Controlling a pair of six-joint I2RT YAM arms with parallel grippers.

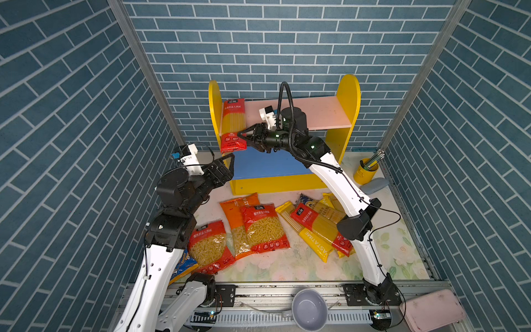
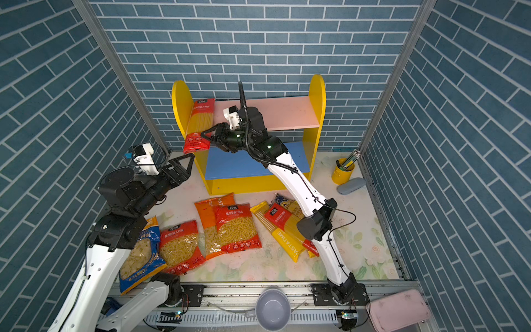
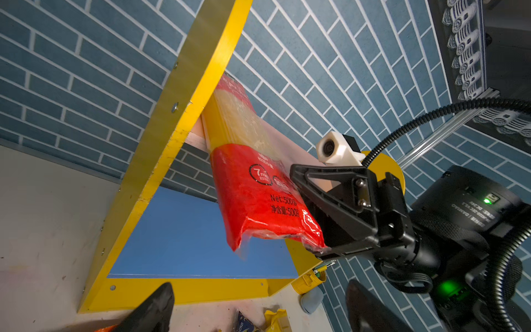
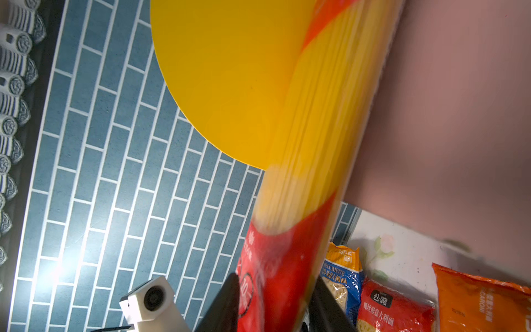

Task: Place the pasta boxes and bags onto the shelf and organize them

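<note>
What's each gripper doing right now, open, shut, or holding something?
Left gripper: open, holding nothing.
Right gripper: jaws either side of the long red plastic spaghetti pack; grip cannot be told.

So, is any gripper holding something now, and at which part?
The right gripper holds the red spaghetti pack near its red lower end. The left gripper is open, holding nothing.

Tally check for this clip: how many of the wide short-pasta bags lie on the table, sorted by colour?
Red: 2, the left red bag and the right red bag, which lies on the orange one
Orange: 1, the orange bag
Blue: 1, the blue bag, partly under the left arm
Total: 4
</note>
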